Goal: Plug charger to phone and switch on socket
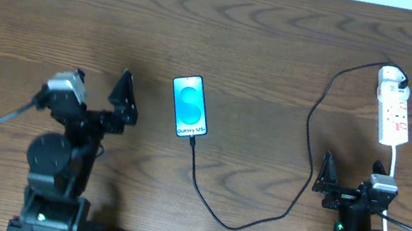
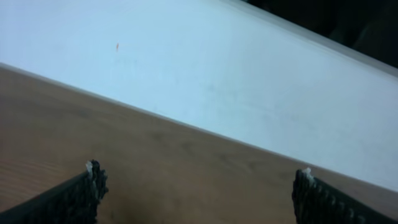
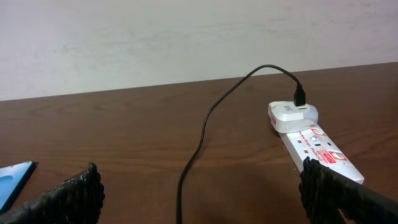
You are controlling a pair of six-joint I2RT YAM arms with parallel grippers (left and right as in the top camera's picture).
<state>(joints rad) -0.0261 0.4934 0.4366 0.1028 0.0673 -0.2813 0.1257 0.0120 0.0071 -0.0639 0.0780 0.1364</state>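
Brown wooden table (image 1: 54, 12) carries one of each thing. Nearest, the two grippers, left (image 2: 199, 180) and right (image 3: 200, 174), both stand spread wide, holding nothing. One thin black cable (image 1: 310, 115) runs from one blue-screen rectangular phone (image 1: 191, 106) at the centre to one white adapter (image 1: 389, 77) seated in one long white power strip (image 1: 394, 110), far right.

Overhead cam: I get even, fairly bright light, no hard shadows on the table (image 1: 270, 42). The wood has a mild sheen, no real glare. The phone (image 1: 191, 106) screen glows bright blue, and its text is barely readable at this res. Left wrist pic is soft & hazy: wall (image 2: 217, 74) washed bluish-white, left gripper (image 2: 199, 180) fingers (image 2: 74, 199) blurred at the btm edge. Right wrist pic is sharper & warmer, w/ some grain on the wall there.
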